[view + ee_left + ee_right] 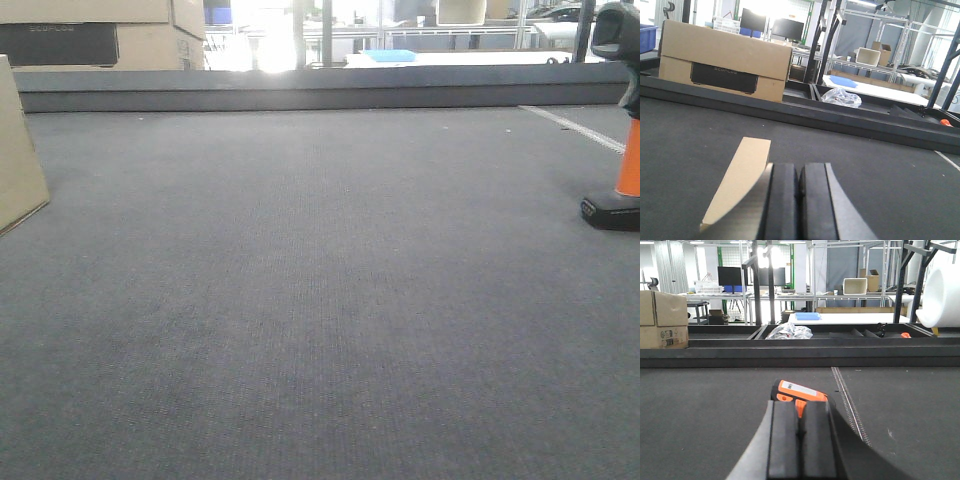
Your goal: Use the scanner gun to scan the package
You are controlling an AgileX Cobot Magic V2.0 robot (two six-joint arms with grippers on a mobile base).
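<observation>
Nothing is under way yet: both task things sit untouched on the grey mat (320, 300), and both arms hang back.

Starting at the left edge of the mat, the package (18, 150) shows in the front view as a tan slab cut off by the frame, standing on the mat and leaning. The left wrist view shows the same box (740, 177) stretching away from the camera, just ahead and to the left of the left gripper (800, 185). That gripper's black pads are pressed together with nothing between them, so it is closed and empty. No barcode label is visible from any view.

Across the bare middle of the mat and over to its right edge, the scanner (622, 120) stands upright on its flat black foot, orange handle rising to the black head. The right wrist view has its orange body (799, 392) just ahead of the right gripper (800, 427), whose pads also meet with no gap and hold nothing.

So, as I judge it, everything is left: pick up the scanner, bring up the package, find the label, and aim.
</observation>
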